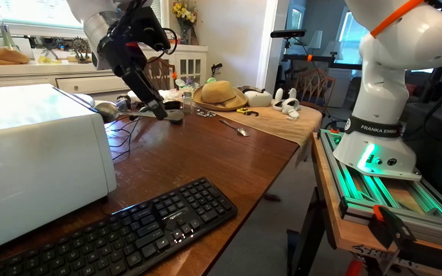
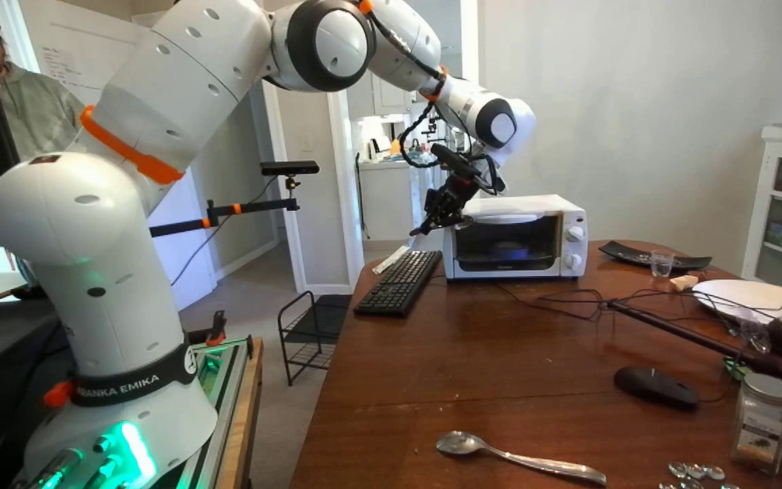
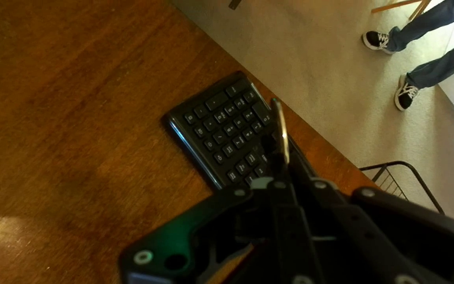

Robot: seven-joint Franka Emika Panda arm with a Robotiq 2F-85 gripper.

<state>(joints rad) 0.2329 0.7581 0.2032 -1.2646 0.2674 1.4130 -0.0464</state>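
Jaws clamped on 1 spoon (image 1: 109, 110), well above table (image 3: 73, 138), keyboard (image 3: 227, 128) near its edge (carpet (image 3: 313, 71) beyond)

Brown wood surface (image 2: 432, 373) carries toaster oven (image 2: 516, 238); keyboard (image 2: 401, 282) just beside oven; mouse (image 2: 656, 387), spoon (image 2: 523, 459), glass jar (image 2: 763, 424) well apart from it.

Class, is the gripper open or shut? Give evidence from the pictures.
Shut on a spoon. In the wrist view, the gripper's jaws stand close together, with the spoon's thin edge between them.
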